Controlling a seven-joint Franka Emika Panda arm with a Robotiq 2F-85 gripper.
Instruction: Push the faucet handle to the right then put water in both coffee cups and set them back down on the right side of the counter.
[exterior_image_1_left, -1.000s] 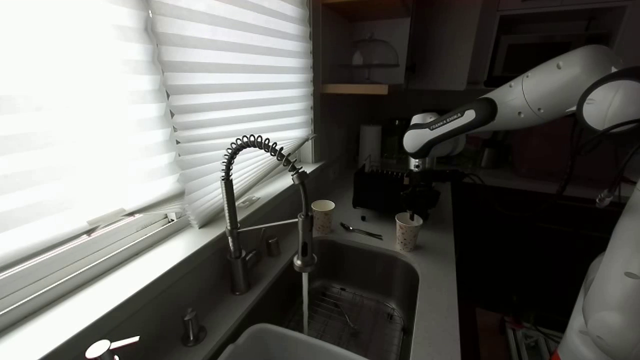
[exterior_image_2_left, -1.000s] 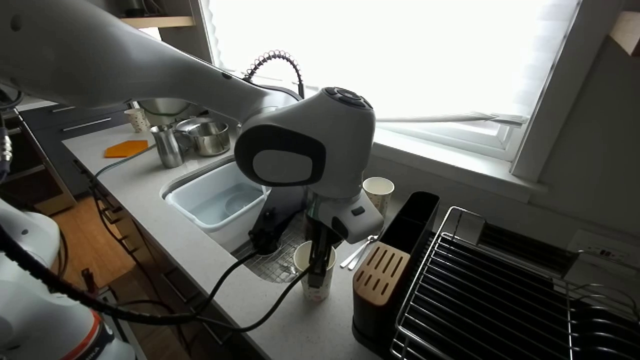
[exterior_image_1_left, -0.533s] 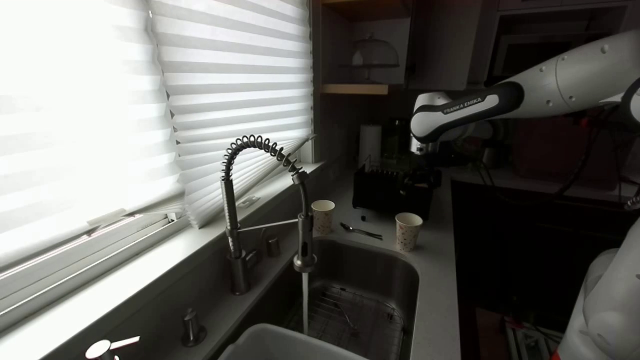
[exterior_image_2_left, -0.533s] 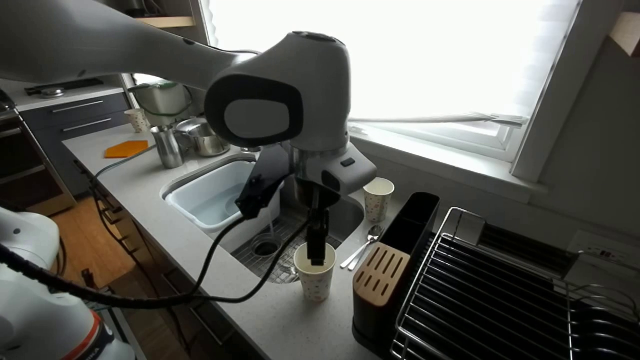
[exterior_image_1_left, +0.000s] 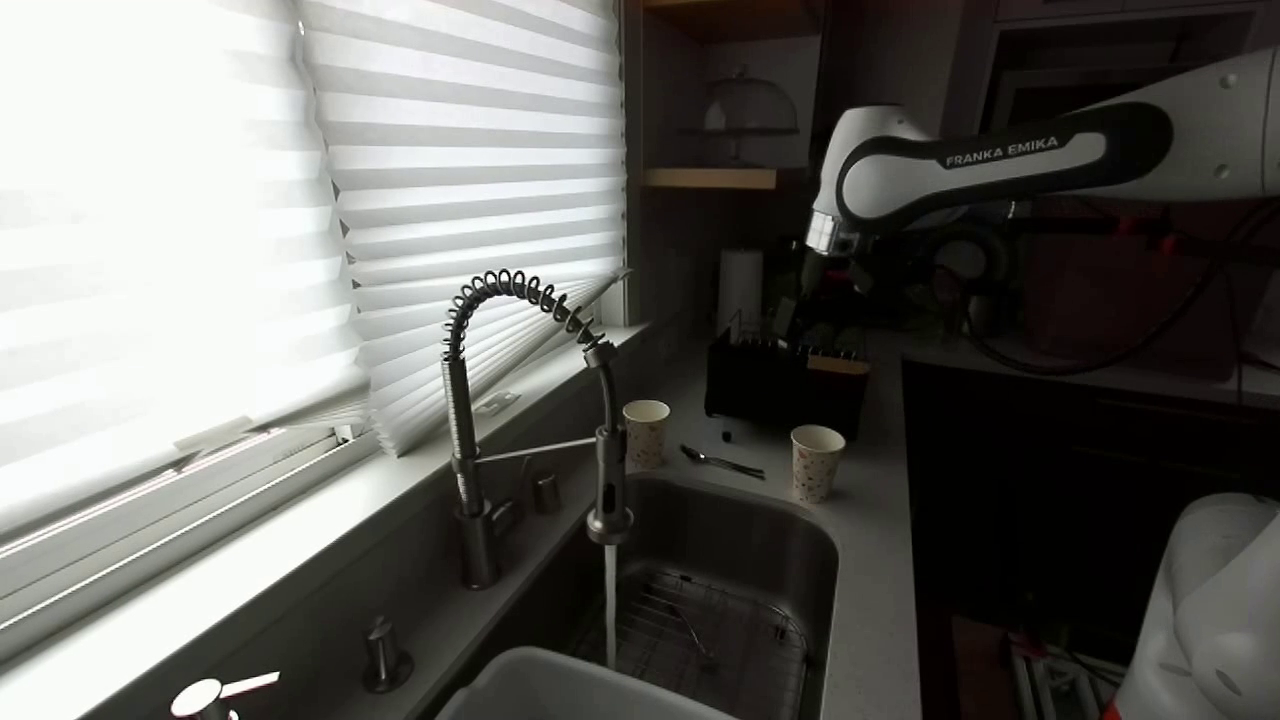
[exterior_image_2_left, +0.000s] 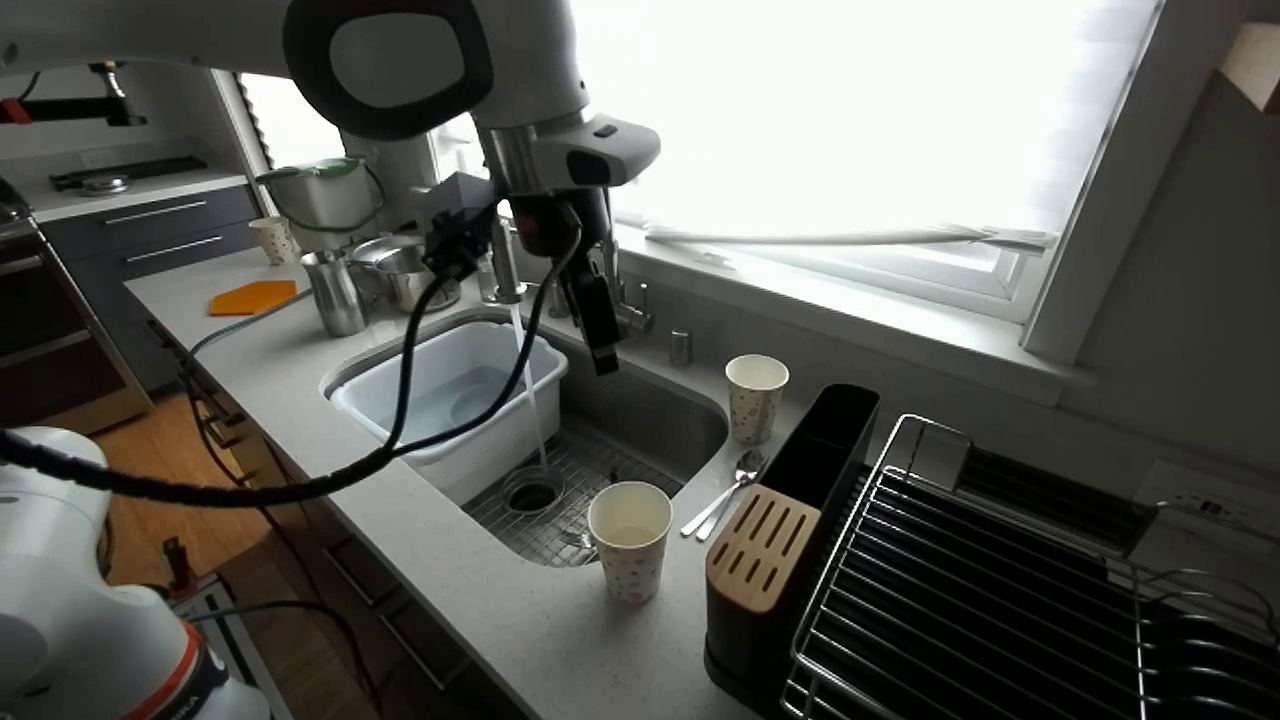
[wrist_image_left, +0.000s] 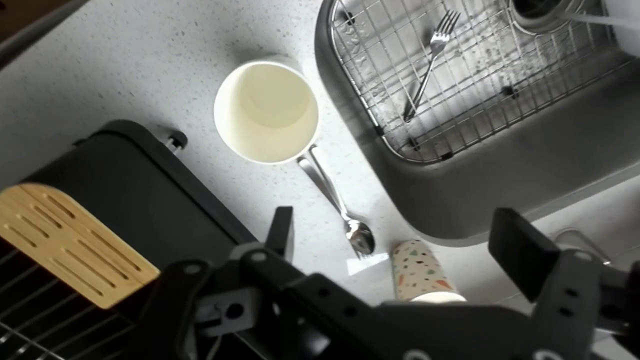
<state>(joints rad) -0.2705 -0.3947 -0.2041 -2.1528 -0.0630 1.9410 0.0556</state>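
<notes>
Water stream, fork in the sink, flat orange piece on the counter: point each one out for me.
Water stream (exterior_image_1_left: 611, 606): in an exterior view, midway down its visible fall.
Fork (wrist_image_left: 429, 68): in the wrist view, on the handle near the head.
Flat orange piece (exterior_image_2_left: 254, 298): in an exterior view, on its top face.

It is a kitchen: in an exterior view a tap (exterior_image_2_left: 507, 268) runs into a sink (exterior_image_2_left: 655, 405) mid-frame, a dish rack (exterior_image_2_left: 985, 600) stands lower right, drawers (exterior_image_2_left: 150, 232) upper left.

the white arm (exterior_image_1_left: 1000, 176) has black trim (exterior_image_1_left: 1138, 140) lettered "franka emika" and black cables (exterior_image_2_left: 230, 492).
</notes>
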